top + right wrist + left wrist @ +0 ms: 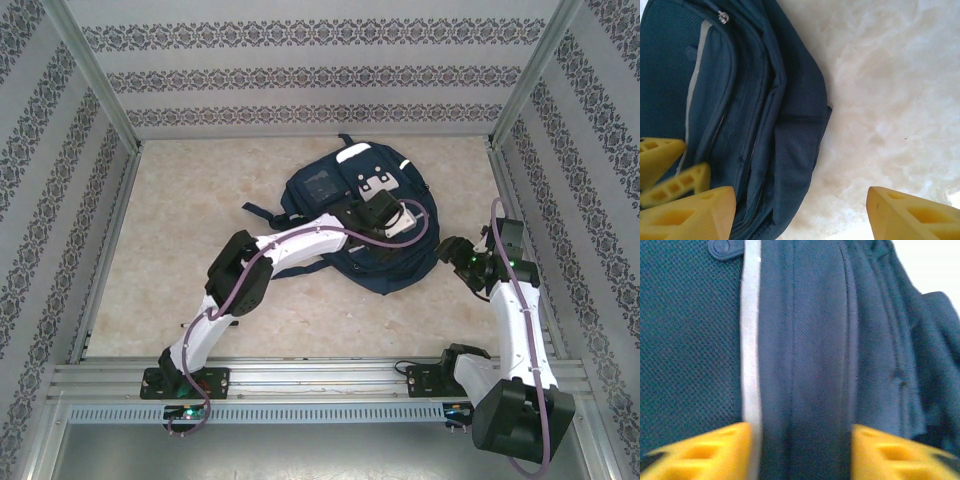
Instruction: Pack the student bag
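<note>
- Two things lie here: the student bag (400, 268), and a thin dark pen-like item near the left arm at the near left. The bag rests flat on the surface (200, 230), front face up, in the middle and somewhat toward the far right side.
- Little of the work seems to be done, in my judgement. The zip lines on the front look closed in the wrist views, and I cannot tell what is inside or what must go in.
- The left pincer (368, 208) hangs low over the front of the bag. In the left wrist view its yellow fingers (705, 452) stand partly apart, on both sides of a raised fold of navy fabric next to a white stripe (750, 340). They hold nothing.
- The right pincer (455, 250) is just beside the right edge of the bag. Its jaws are also partly open and empty, with one finger over the fabric and the other over the bare surface.
- What is left, I think, is nearly all: to open a compartment, to put the things in, and to close it.
- The surface is pale beige with a cloudy, marble-like pattern, and looks smooth and matt.
- The room is a small cell. Its walls (320, 70) have light paper with dark ornamental bands, metal posts (95, 75) stand at the corners, and a metal rail (320, 375) at the near edge carries both arm bases.
</note>
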